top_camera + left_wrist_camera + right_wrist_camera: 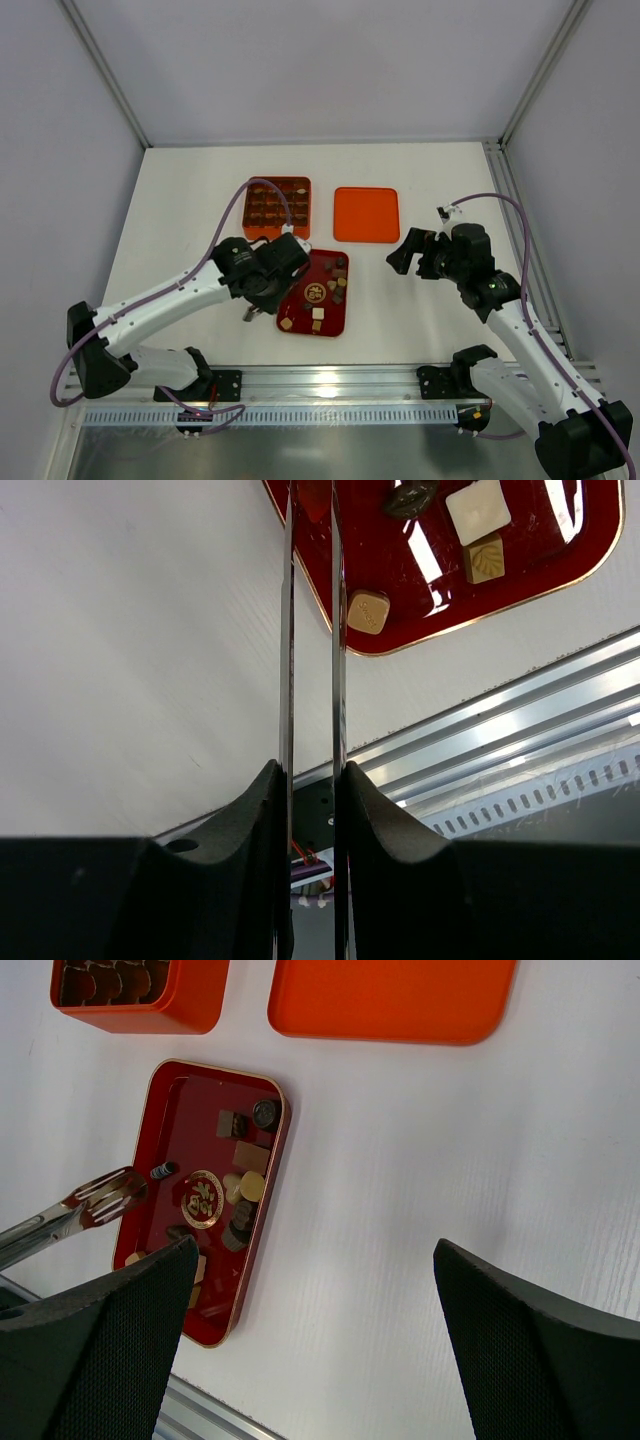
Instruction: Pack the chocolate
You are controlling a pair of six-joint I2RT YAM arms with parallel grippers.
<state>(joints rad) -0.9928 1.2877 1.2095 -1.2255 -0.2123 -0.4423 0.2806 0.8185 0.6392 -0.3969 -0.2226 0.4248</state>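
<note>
Clamps tongs in left gripper, with tan, cream and dark-brown, square and round bite-size chocolate just ahead on red tray; holds right gripper spread, empty.

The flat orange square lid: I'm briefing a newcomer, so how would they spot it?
On the white table, beyond the dark red rectangular tray, two orange squares sit side by side. The orange lid is the right one, plain and flat; the orange square box has a grid of cells.

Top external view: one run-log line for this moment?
left gripper: shut on tongs, tips at dark red tray edge | right gripper: open, empty, above table | chocolates: loose in tray
</note>
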